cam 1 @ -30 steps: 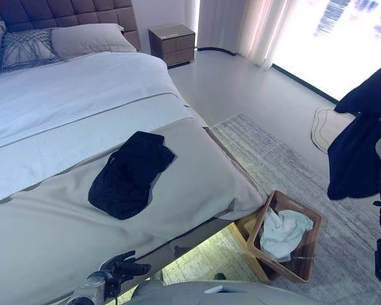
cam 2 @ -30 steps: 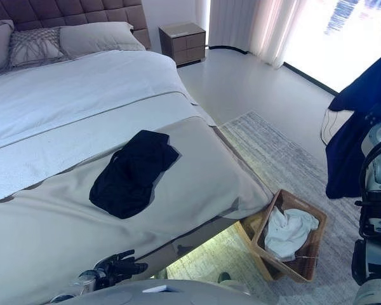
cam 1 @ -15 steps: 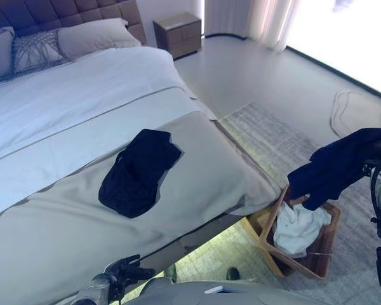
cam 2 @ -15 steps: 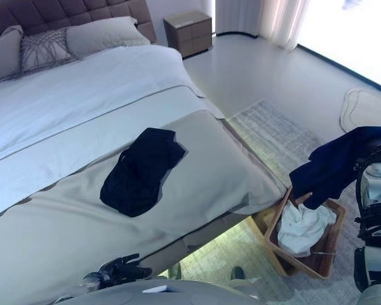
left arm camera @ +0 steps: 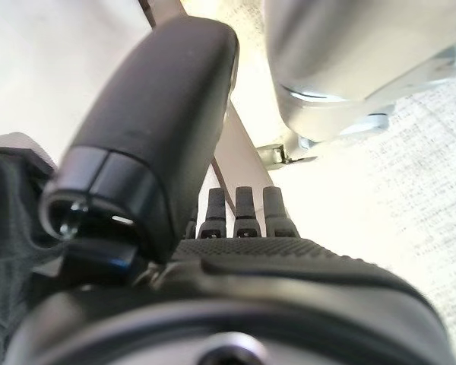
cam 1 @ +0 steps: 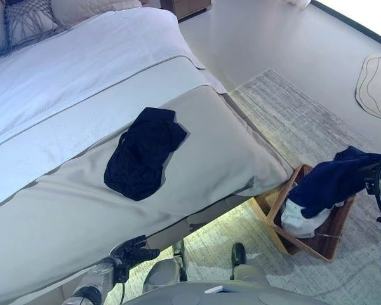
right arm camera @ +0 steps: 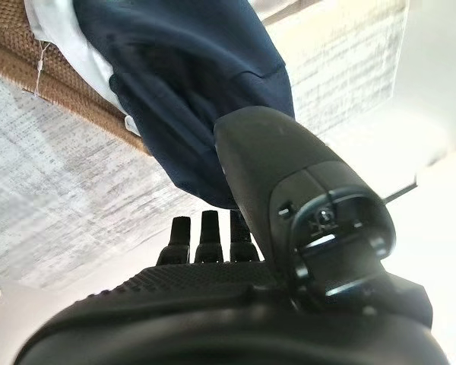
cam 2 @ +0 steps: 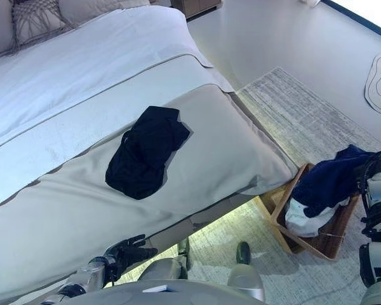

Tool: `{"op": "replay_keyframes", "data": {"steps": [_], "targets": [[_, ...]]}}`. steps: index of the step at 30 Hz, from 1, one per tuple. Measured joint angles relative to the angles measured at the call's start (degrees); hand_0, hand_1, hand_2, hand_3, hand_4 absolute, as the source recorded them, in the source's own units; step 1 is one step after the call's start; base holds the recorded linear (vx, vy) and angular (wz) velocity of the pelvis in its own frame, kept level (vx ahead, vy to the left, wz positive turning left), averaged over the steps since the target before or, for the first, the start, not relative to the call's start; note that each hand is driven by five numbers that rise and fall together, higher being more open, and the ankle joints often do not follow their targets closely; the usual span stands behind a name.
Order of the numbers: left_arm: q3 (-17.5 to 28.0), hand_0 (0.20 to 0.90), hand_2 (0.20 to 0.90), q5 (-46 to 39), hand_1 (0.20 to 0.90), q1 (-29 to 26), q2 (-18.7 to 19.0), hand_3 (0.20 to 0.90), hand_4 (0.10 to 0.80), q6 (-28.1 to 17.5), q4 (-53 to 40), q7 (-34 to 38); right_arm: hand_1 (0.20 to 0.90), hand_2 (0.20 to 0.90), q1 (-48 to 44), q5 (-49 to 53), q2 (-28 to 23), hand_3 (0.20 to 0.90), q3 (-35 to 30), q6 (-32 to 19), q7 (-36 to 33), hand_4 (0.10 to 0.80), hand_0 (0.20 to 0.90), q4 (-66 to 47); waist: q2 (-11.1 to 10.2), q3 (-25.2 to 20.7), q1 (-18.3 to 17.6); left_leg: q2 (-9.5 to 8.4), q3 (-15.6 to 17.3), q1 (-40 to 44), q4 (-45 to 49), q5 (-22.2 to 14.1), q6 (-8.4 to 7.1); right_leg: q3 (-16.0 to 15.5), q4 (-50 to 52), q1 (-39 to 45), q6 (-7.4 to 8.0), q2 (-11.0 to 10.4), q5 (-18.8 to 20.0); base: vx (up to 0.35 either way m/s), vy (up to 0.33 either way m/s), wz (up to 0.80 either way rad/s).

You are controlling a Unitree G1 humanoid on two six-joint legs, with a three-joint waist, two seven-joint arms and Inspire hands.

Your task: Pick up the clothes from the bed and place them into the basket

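Note:
A black garment [cam 1: 143,152] lies crumpled on the grey cover at the foot of the bed [cam 1: 63,210]. A brown wicker basket [cam 1: 317,241] stands on the floor by the bed's corner, with a white cloth [cam 1: 297,221] in it. My right hand [right arm camera: 289,182] is shut on a navy garment [cam 1: 330,181], with the thumb pressed on the cloth. The garment hangs from the hand and drapes down into the basket, over the white cloth. My left hand [cam 1: 134,250] is low beside the bed's near edge, open and empty, far from the black garment.
A pale patterned rug [cam 1: 305,121] lies under the basket and beside the bed. A small round mat [cam 1: 376,86] is on the floor at the far right. Pillows [cam 1: 25,19] sit at the head of the bed.
The camera has tilted down. My right hand has brought the navy garment down from high at the right until it drapes into the basket. The black garment has not moved.

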Motion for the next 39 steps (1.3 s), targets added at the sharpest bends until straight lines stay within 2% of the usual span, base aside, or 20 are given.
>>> {"op": "replay_keyframes", "data": {"steps": [7, 13, 17, 20, 24, 26, 28, 29, 32, 35, 37, 39], "targets": [[1.38, 0.9, 0.9, 0.04, 0.9, 0.28, 0.47, 0.9, 0.8, -0.05, -0.49, -1.03, 0.9, 0.9, 2.73, -3.07, -0.54, 0.9, -1.17, -1.78, 1.69, 0.8, 0.9, -5.83, -0.96, 0.61, -0.73, 0.03, 0.0, 1.87, -0.03, -0.36, -0.4, -0.07, -0.02, 1.94, 0.3, 0.01, -0.24, 0.063, 0.016, 0.01], [1.71, 0.9, 0.9, 1.02, 0.9, 1.2, 0.49, 0.9, 0.8, 0.06, -0.35, -1.09, 0.9, 0.9, 6.62, -4.81, -0.6, 0.9, -3.34, -2.15, -0.13, 0.8, 0.9, -13.22, -1.21, 0.76, -1.29, -0.06, 0.02, 2.77, -0.04, -0.49, -0.29, 0.08, -0.01, 2.83, 0.11, -0.03, -0.1, 0.058, 0.038, -0.01], [2.4, 0.9, 0.9, 1.78, 0.9, 2.26, 0.5, 0.9, 0.8, 0.06, 0.28, -1.11, 0.9, 0.9, 6.91, -7.06, -0.6, 0.9, -3.88, -2.09, -2.09, 0.8, 0.9, -14.05, -1.42, 0.78, -1.45, -0.04, 0.11, 4.0, -0.08, -0.88, 0.01, 0.18, -0.02, 3.94, 0.17, -0.04, -0.15, 0.029, 0.06, -0.01], [2.85, 0.9, 0.9, 1.78, 0.9, 2.32, 0.51, 0.9, 0.8, 0.07, 0.23, -1.17, 0.9, 0.9, 7.63, -11.86, -1.0, 0.9, -4.73, -0.56, 3.38, 0.8, 0.9, -14.36, -1.44, 0.59, -1.36, -0.05, 0.05, 3.97, -0.07, -0.88, 0.02, 0.13, 0.0, 3.99, 0.16, -0.04, -0.14, 0.009, 0.049, 0.01], [3.33, 0.9, 0.9, 1.79, 0.9, 2.32, 0.48, 0.9, 0.8, 0.18, 0.25, -1.15, 0.9, 0.9, 8.62, -12.11, -0.87, 0.9, -4.84, -0.02, 3.2, 0.8, 0.9, -14.37, -1.76, 0.43, -1.32, -0.17, 0.0, 4.06, -0.05, -0.81, 0.06, 0.1, 0.19, 4.19, 0.16, -0.09, -0.11, 0.003, 0.049, 0.01], [3.47, 0.9, 0.9, 2.0, 0.9, 2.41, 0.55, 0.9, 0.8, 0.18, 0.16, -1.14, 0.9, 0.9, 10.86, -17.35, -0.88, 0.9, -4.56, 0.12, 10.44, 0.8, 0.9, -14.37, -2.43, -0.29, -1.13, -0.12, -0.31, 4.24, -0.04, -0.72, 0.13, -0.3, 0.26, 4.55, 0.15, -0.05, -0.11, 0.0, 0.026, 0.08], [3.44, 0.9, 0.9, 2.03, 0.9, 2.36, 0.66, 0.9, 0.8, 0.54, 0.18, -1.19, 0.9, 0.9, 12.35, -17.43, -0.86, 0.9, -2.74, -0.31, 16.18, 0.8, 0.9, -12.96, -3.24, -1.13, -1.09, -0.09, -0.88, 4.24, -0.05, -0.72, 0.13, -0.95, 0.24, 4.86, 0.16, 0.0, -0.14, 0.036, 0.008, 0.13], [3.44, 0.9, 0.9, 2.04, 0.9, 2.19, 0.66, 0.9, 0.8, 0.61, 0.24, -1.27, 0.9, 0.9, 12.51, -17.38, -0.84, 0.9, -1.93, -1.42, 16.7, 0.8, 0.9, -11.07, -3.5, -1.4, -0.99, -0.1, -1.0, 4.24, -0.05, -0.72, 0.13, -1.08, 0.23, 4.95, 0.16, 0.0, -0.15, 0.034, 0.001, 0.13], [3.42, 0.9, 0.9, 2.06, 0.9, 2.06, 0.78, 0.9, 0.8, 0.72, 0.4, -1.83, 0.9, 0.9, 12.77, -16.83, -0.29, 0.9, -0.55, -3.84, 15.33, 0.8, 0.9, -5.33, -4.15, -1.98, -0.69, -0.2, -1.23, 4.11, -0.08, -0.73, 0.14, -1.31, 0.09, 5.04, 0.17, -0.07, -0.15, 0.021, 0.016, 0.06], [3.41, 0.9, 0.9, 2.15, 0.9, 2.2, 1.1, 0.9, 0.8, 0.85, 2.15, -1.81, 0.9, 0.9, 13.12, -17.94, 1.71, 0.9, -0.59, -5.81, 7.91, 0.8, 0.9, -4.47, -4.43, -2.72, -0.99, -0.11, -1.16, 4.07, -0.29, -0.73, 0.15, -1.29, -0.01, 4.95, 0.17, -0.02, -0.16, -0.014, 0.006, -0.01], [3.35, 0.9, 0.9, 2.19, 0.9, 2.54, 1.19, 0.9, 0.8, 1.04, 2.21, -1.86, 0.9, 0.9, 14.07, -20.66, 1.86, 0.9, -0.48, -6.57, 9.36, 0.8, 0.9, -4.97, -4.43, -3.32, -0.93, -0.06, -1.18, 3.95, -0.3, -0.75, 0.23, -1.3, -0.01, 4.81, 0.19, -0.02, -0.18, -0.016, 0.005, 0.0], [3.3, 0.9, 0.9, 2.14, 0.9, 2.62, 1.58, 0.9, 0.8, 1.57, 1.76, -1.92, 0.9, 0.9, 15.8, -16.25, 1.98, 0.9, -0.31, -5.97, 7.61, 0.8, 0.9, -6.61, -4.48, -3.65, -0.72, -0.01, -1.3, 3.96, -0.31, -0.86, 0.34, -1.35, -0.01, 4.85, 0.43, 0.02, -0.37, 0.027, 0.009, 0.0]]}}
